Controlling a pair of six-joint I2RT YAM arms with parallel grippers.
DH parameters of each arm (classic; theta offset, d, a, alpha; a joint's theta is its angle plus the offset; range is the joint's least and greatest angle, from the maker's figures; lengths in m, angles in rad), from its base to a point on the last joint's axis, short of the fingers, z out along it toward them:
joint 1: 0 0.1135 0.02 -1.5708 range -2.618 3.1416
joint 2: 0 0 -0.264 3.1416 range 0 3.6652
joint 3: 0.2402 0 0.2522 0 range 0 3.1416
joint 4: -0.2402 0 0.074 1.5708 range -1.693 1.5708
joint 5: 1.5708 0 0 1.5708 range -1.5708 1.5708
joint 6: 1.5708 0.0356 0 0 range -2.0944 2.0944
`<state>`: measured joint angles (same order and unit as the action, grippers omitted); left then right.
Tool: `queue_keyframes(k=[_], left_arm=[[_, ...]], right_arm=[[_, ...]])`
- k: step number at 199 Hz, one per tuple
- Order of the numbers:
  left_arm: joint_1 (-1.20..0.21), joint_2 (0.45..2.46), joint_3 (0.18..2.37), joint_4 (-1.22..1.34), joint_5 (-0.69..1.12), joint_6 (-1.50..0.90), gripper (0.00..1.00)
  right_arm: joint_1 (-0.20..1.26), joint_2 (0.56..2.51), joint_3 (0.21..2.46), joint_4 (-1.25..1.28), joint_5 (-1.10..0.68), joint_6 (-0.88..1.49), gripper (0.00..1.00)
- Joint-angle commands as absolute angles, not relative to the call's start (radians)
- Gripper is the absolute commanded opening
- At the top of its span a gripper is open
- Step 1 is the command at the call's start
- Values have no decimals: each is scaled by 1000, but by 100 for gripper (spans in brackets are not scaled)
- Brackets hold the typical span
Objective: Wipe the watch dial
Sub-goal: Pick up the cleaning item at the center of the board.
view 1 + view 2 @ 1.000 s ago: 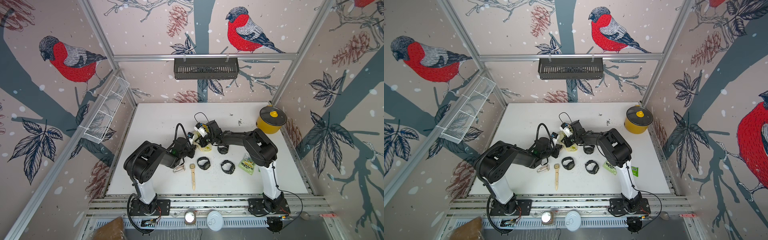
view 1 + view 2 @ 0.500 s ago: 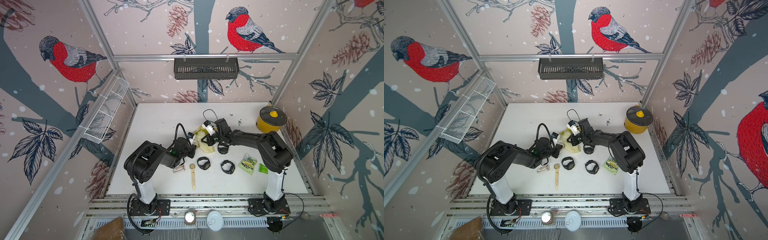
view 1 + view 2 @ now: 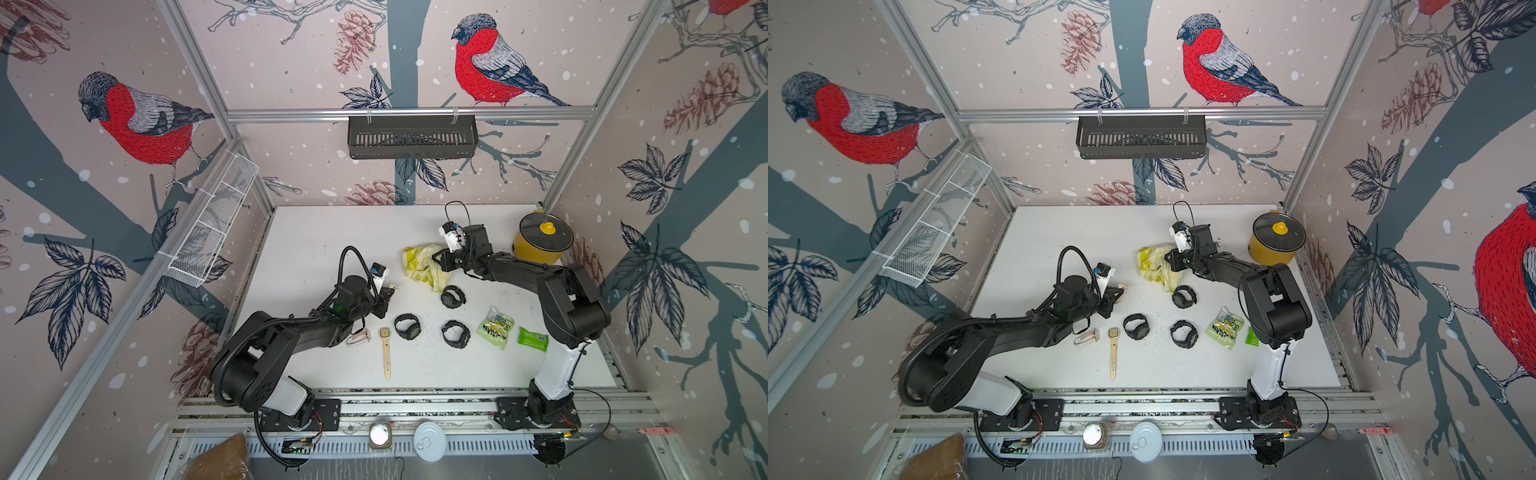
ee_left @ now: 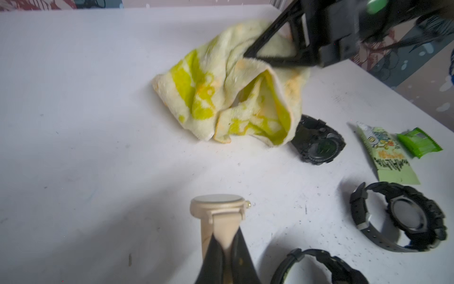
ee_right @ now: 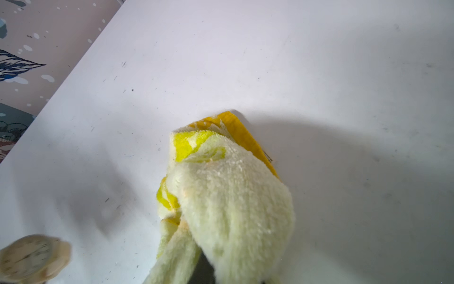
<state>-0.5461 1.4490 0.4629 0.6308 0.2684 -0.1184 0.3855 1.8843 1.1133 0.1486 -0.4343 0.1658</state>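
Observation:
My left gripper (image 3: 387, 291) (image 4: 226, 233) is shut on the strap of a beige round watch (image 4: 216, 204) and holds it just above the table, dial up. The same watch shows blurred in the right wrist view, dial (image 5: 25, 258) facing the camera. My right gripper (image 3: 441, 259) (image 3: 1173, 261) is apart from the watch, at the right edge of a yellow-green cloth (image 3: 422, 264) (image 4: 221, 86). That cloth (image 5: 228, 196) lies crumpled on the table and bunches up over the right jaws, hiding them.
Three black watches (image 3: 453, 297) (image 3: 407, 327) (image 3: 456, 333) lie near the middle. A beige square watch (image 3: 385, 334) and a loose strap (image 3: 358, 337) lie near the left arm. Green packets (image 3: 494, 327) (image 3: 532, 338) sit right, a yellow pot (image 3: 542, 243) back right.
My right gripper has drawn back to the right, away from the held watch, taking the cloth along; the cloth now rests on the table. The left arm has risen.

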Motion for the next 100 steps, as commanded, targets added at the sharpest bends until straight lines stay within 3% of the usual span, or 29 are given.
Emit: queue_keyframes(k=[1, 25, 50, 100], left_arm=[[-547, 1383, 457, 643, 284, -79, 5], [-547, 1317, 448, 635, 302, -45, 5], [-548, 1237, 433, 652, 342, -49, 5], [-549, 1021, 426, 657, 460, -48, 7]], right_arm=[[403, 1923, 1134, 218, -385, 206, 22], [407, 1887, 1118, 248, -286, 242, 35], [395, 1730, 1048, 308, -195, 228, 44], [411, 1317, 828, 379, -222, 91, 45]])
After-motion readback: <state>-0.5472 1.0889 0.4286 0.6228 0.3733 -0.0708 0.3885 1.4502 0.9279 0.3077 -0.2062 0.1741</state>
